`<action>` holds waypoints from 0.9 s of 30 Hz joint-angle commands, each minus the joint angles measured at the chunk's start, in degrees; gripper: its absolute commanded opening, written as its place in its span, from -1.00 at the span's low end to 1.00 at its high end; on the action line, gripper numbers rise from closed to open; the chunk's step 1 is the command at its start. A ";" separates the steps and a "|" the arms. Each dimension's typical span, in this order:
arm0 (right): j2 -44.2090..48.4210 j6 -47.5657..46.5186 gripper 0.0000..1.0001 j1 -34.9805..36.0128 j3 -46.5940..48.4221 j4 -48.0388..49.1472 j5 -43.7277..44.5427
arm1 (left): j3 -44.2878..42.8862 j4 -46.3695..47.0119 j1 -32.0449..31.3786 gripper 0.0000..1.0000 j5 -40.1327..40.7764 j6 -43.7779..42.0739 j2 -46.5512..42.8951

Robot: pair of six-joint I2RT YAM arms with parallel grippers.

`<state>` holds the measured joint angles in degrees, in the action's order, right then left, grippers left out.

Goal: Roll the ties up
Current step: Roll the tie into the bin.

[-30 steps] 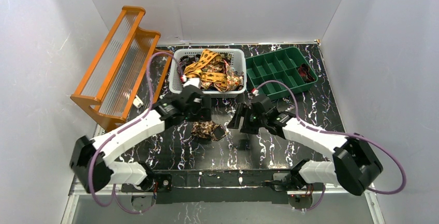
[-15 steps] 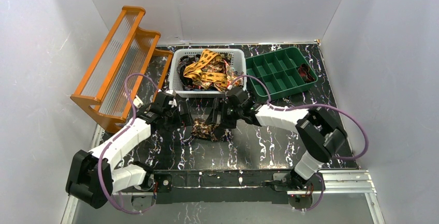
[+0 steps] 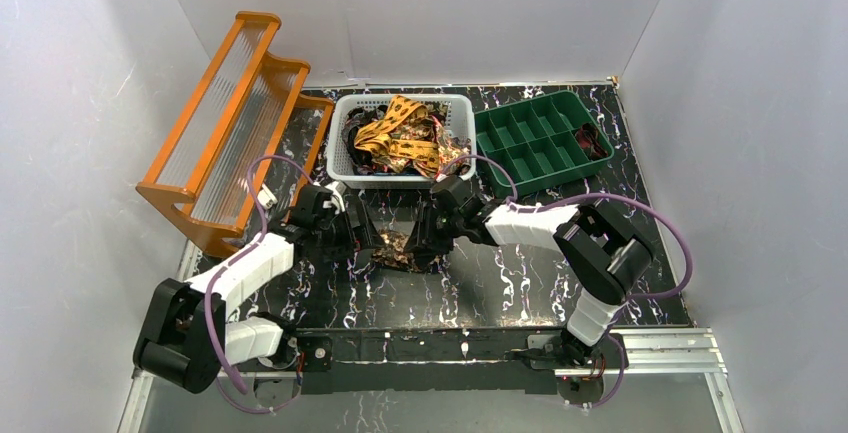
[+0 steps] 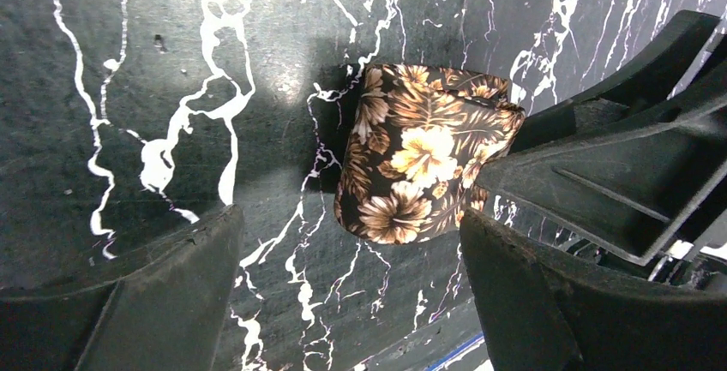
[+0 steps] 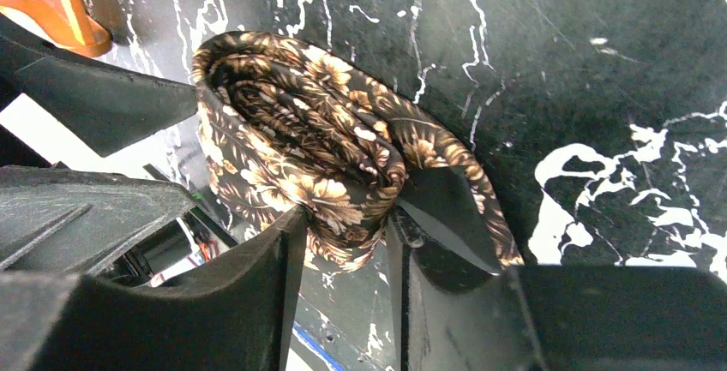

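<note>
The rolled tie (image 3: pixel 400 250) lies on the bench (image 3: pixel 520 278), midway between its left and right edges, where the right gripper (image 5: pixel 343 230) is closing on its coil, probably to stop unrolling, while the left gripper (image 4: pixel 343 247) waits with fingers apart beside it.

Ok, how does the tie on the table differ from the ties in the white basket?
The table tie is wound into a compact roll; the basket ties lie loose and tangled. The table tie is dark brown with tan flowers; the topmost basket ties are yellow-orange. The right pincer is closing on the table tie; no pincer touches the basket ties. Both are patterned fabric.
</note>
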<state>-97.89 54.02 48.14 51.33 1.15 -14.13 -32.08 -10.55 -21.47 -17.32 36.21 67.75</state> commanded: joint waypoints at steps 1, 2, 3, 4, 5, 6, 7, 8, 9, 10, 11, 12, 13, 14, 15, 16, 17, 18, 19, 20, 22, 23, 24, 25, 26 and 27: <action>0.00 -0.63 -0.11 0.03 -2.22 0.95 -0.34 | 1.59 4.53 0.38 0.86 -4.65 0.26 0.84; 0.12 -0.64 -0.12 -0.09 -2.59 1.17 -0.36 | 1.91 5.20 0.38 0.86 -5.34 0.29 1.34; 0.30 -0.67 -0.13 -0.15 -2.96 1.48 -0.56 | 2.07 5.70 0.38 0.86 -5.90 0.38 1.93; 0.45 -0.67 -0.14 -0.22 -3.33 1.80 -0.72 | 2.45 6.56 0.42 0.86 -6.42 0.50 2.51; 0.61 -0.71 -0.14 -0.31 -3.67 1.91 -0.80 | 2.86 7.61 0.39 0.86 -6.94 0.79 2.90; 0.78 -0.82 -0.14 -0.49 -4.00 1.88 -0.78 | 3.23 8.89 0.38 0.86 -7.43 1.13 3.29; 0.96 -0.80 -0.14 -0.71 -4.66 1.96 -0.72 | 3.54 10.00 0.38 0.86 -8.27 1.43 3.72; 1.22 -0.76 -0.14 -1.16 -5.23 2.43 -1.06 | 3.59 10.99 0.38 0.86 -9.11 1.57 4.32; 1.35 -0.77 -0.14 -1.50 -5.80 3.10 -1.78 | 3.60 12.23 0.38 0.86 -9.85 1.58 4.89; 1.52 -0.76 -0.13 -1.69 -6.17 3.63 -2.29 | 3.72 13.25 0.38 0.86 -10.71 1.46 5.46; 1.55 -0.80 -0.13 -1.99 -6.38 3.68 -2.42 | 3.86 14.31 0.38 0.86 -11.47 1.12 6.06; 1.56 -0.95 -0.12 -2.26 -6.53 3.80 -2.85 | 3.80 14.82 0.39 0.86 -11.73 0.86 6.75; 1.46 -1.16 -0.11 -2.60 -6.66 3.96 -3.57 | 3.59 14.97 0.38 0.86 -11.96 0.50 7.53; 1.25 -1.46 -0.10 -2.96 -6.68 4.06 -4.34 | 3.44 15.43 0.38 0.85 -12.28 0.26 8.31; 1.01 -1.77 -0.10 -3.21 -6.62 4.07 -4.91 | 3.40 16.04 0.39 0.84 -12.68 0.40 8.94; 0.89 -2.00 -0.10 -3.41 -6.60 3.98 -5.10 | 3.46 16.83 0.38 0.84 -13.07 0.57 9.51; 0.67 -2.11 -0.10 -3.55 -6.60 3.94 -5.35 | 3.61 17.71 0.38 0.83 -13.28 0.68 9.96; 0.41 -2.32 -0.10 -3.72 -6.59 4.06 -5.87 | 3.86 18.73 0.40 0.83 -13.55 0.98 10.48; 0.03 -2.48 -0.10 -3.88 -6.59 4.18 -6.35 | 4.19 20.23 0.38 0.82 -14.37 1.42 11.07; -0.49 -2.51 -0.10 -4.07 -6.59 4.21 -6.76 | 4.53 21.82 0.38 0.81 -15.37 1.99 11.62; -1.23 -2.52 -0.11 -4.31 -6.68 4.43 -7.40 | 5.34 25.41 0.38 0.77 -17.13 3.52 12.76; -1.51 -2.53 -0.12 -4.44 -6.76 4.58 -7.54 | 5.66 26.44 0.38 0.72 -18.02 4.05 13.50; -1.70 -2.53 -0.13 -4.46 -6.90 4.75 -7.73 | 5.89 27.34 0.38 0.70 -18.70 4.39 13.96; -1.82 -2.58 -0.14 -4.46 -6.94 4.89 -7.82 | 6.21 27.78 0.33 0.69 -19.13 4.63 14.18; -1.98 -2.60 -0.16 -4.57 -6.95 4.79 -7.76 | 6.46 27.87 0.30 0.68 -19.13 4.86 14.37; -2.02 -2.54 -0.18 -4.56 -7.07 4.56 -7.37 | 6.76 28.24 0.29 0.67 -19.29 5.03 14.54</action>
<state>-98.35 52.82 43.86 45.52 6.48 -21.63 -27.42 16.01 -21.37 -34.61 40.23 81.01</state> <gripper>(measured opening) 0.428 0.844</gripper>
